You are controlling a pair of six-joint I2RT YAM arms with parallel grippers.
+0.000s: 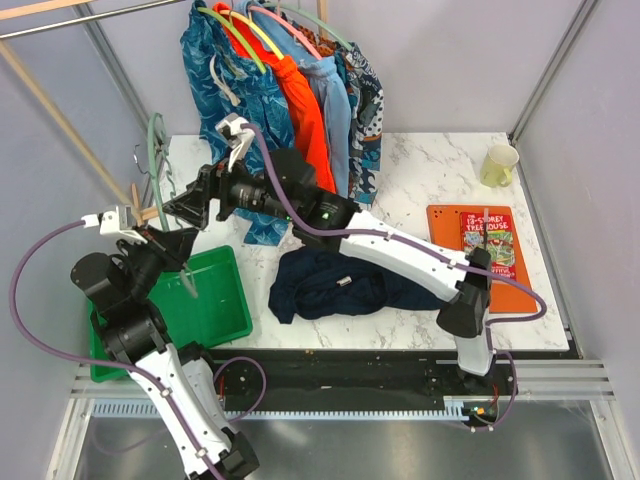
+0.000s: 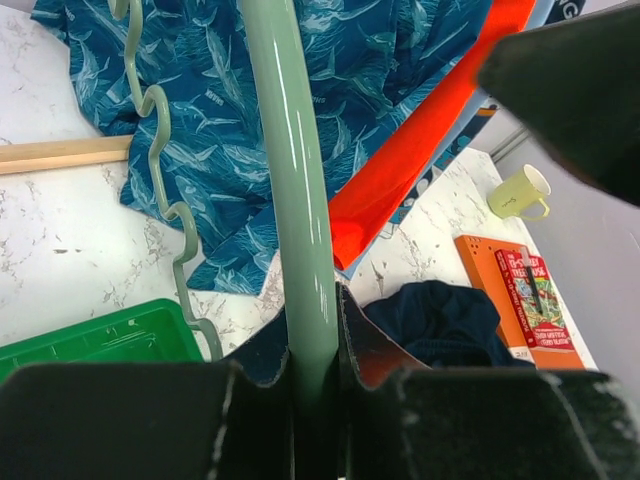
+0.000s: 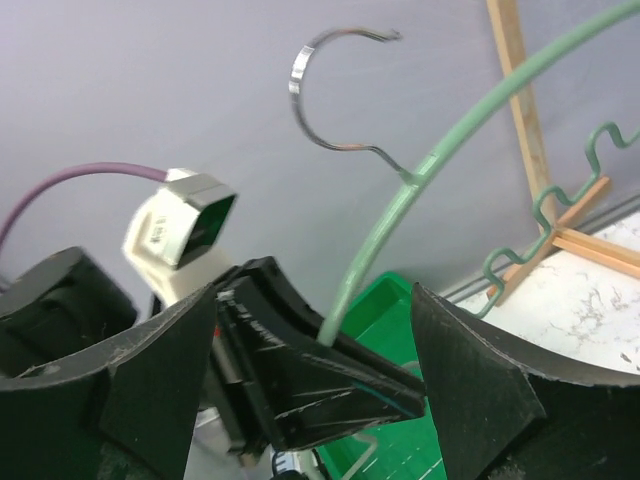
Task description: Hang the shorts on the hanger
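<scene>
White marble covers the tabletop (image 1: 430, 170), which stands between pale grey walls framed in metal. We see the plain dark navy-blue soft fabric shorts (image 1: 330, 285) lying crumpled on it, close to the near edge and about midway across. They lie just right of a bright green plastic bin (image 1: 215, 300), and no hand touches them.

The pale mint-green plastic hanger (image 1: 157, 150), with curved shoulders, a wavy lower bar and a thin metal hook, is held in the air above the far left corner, well apart from the shorts. The left hand (image 2: 315, 385) is pressed together on one curved shoulder, and the smooth bar runs up out of the narrow slot between its fingers.

The right hand (image 3: 315, 370) reaches across from the right and is spread wide. One finger stands on either side of the left hand's tip and of the hanger's shoulder rising from it. As far as we can tell, neither finger touches the bar.

Along the far edge hang teal fish-patterned shorts (image 1: 215, 80) and bright orange shorts (image 1: 305, 110) among other garments. A pale yellow-green mug (image 1: 499, 165) stands at the far right. Nearer, on the right, an orange board (image 1: 443, 240) carries a colourful book (image 1: 487, 240). A pale wooden strip (image 2: 60, 153) lies on the marble behind the hanger's wavy bar.
</scene>
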